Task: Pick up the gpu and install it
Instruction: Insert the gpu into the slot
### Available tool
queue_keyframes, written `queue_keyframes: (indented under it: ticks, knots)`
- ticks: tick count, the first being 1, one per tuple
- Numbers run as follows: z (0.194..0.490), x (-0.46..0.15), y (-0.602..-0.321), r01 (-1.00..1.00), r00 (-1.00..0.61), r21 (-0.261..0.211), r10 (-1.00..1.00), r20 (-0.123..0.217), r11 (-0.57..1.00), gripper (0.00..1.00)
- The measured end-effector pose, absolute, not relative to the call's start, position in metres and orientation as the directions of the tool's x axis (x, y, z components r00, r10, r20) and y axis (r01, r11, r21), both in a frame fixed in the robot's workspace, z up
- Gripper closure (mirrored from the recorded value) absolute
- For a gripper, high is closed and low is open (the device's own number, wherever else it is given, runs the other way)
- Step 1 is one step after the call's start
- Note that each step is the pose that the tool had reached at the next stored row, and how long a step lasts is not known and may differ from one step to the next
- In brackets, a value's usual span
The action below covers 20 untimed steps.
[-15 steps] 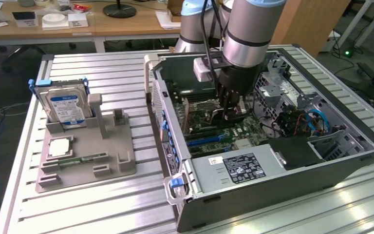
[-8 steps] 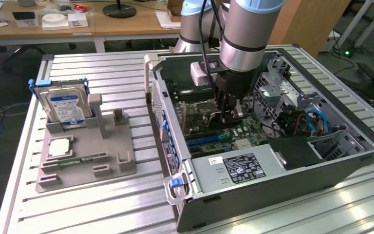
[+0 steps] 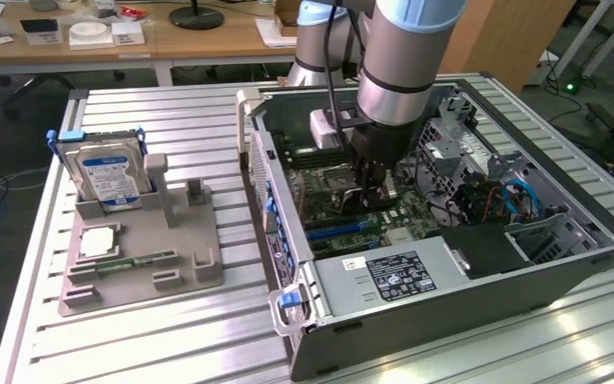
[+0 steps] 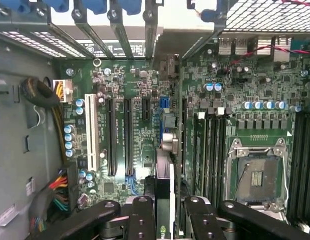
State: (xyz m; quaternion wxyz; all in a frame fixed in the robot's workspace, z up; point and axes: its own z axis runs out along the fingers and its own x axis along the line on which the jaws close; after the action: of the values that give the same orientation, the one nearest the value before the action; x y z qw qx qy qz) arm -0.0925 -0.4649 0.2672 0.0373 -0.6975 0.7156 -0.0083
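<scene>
One card is all that matters here, and I have it: the gpu (image 4: 165,195) sits edge-on between the fingers of my claw (image 4: 165,220), the jaws closed against its two flat faces. In the wrist view I look straight down its top edge, a thin dark strip running away from the claw toward the slatted rear wall of the computer case (image 3: 563,264), where the blue slot latches (image 4: 94,5) line up. So the card's long axis lies along the expansion slots (image 4: 119,135), and its far end with the grey metal bracket (image 4: 170,67) points at that rear wall.

The relation I care about is card to slot. The gpu hangs directly under the claw, standing on edge, over the motherboard (image 4: 245,75), between the black slots and the memory sockets (image 4: 207,145). It appears to sit over a blue slot (image 4: 164,107), but I cannot tell whether its lower edge is already seated, or only hovering.

In the exterior view the arm reaches straight down into the open case, which lies on its side on the bench (image 3: 157,112). On the exterior view's left the grey parts holder (image 3: 141,256) carries the hard drive (image 3: 109,176), well apart from the claw.
</scene>
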Motion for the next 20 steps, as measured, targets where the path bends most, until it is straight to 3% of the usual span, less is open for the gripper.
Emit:
queue_keyframes:
  ticks: [20]
  knots:
    - [0.254, -0.105, -0.466, -0.998, -0.024, -0.064, -0.999, -0.042, 0.027, 0.73]
